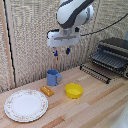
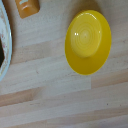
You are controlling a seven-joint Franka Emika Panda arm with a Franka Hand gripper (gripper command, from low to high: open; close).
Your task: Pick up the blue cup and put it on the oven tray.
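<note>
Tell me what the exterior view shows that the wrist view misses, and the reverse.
Only the exterior view shows the blue cup, the oven tray extending from the toaster oven, and the end effector hanging above the cup, apart from it. The wrist view adds nothing new; it only gives a closer top-down look into the yellow bowl. Both show the yellow bowl, the small orange item, the white plate and the wooden table.

Light wooden plank table point(image 1: 95, 107). Directly on it: blue cup point(image 1: 52, 77) upright; small orange block point(image 1: 47, 90) just beside cup; yellow bowl point(image 1: 74, 90); white patterned plate point(image 1: 26, 105); toaster oven point(image 1: 116, 57) with oven tray point(image 1: 96, 71) extended.
</note>
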